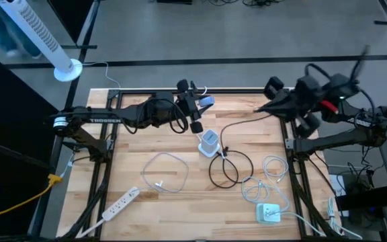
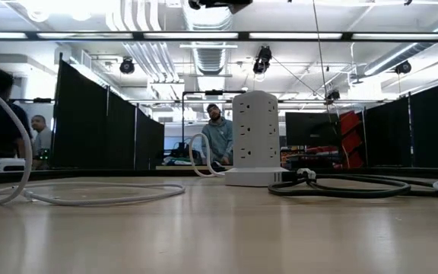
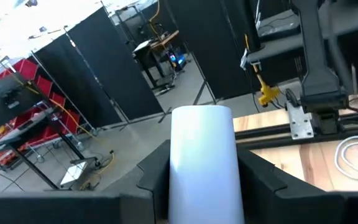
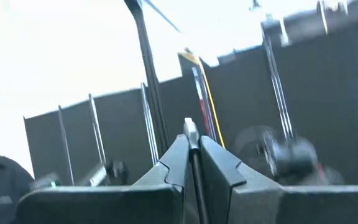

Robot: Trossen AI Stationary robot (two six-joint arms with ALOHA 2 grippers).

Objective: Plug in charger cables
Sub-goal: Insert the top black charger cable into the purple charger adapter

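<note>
Clearly, the left gripper (image 3: 204,180) is part open on either side of a small pale object, whose rounded top is seen between the two dark fingers (image 3: 157,174) in the left wrist view; whether the pads press on it cannot be told. From above, the left gripper (image 1: 195,111) is placed over the far middle of the desk (image 1: 146,134), just beyond the tower socket (image 1: 209,142).

The right gripper (image 4: 193,155) is closed on a thin black cable (image 4: 194,180), which is pinched between the fingertips and hangs down from them. In the high view the right gripper (image 1: 259,109) is held raised near the far right edge, and the black cable (image 1: 230,165) is traced from it down to a loose loop lying just right of the tower socket.

White cables are spread on the desk: one loop (image 1: 163,171) at the left centre, well apart from both grippers, and a tangle (image 1: 267,178) at the right, near a small white charger block (image 1: 269,213) by the near right corner. A white power strip (image 1: 119,204) lies near the near left edge.

Open desk is left between the left loop and the far rail. In the low view the tower socket (image 2: 255,137) is seen upright, with the black cable (image 2: 341,186) beside it and people in the room behind.
</note>
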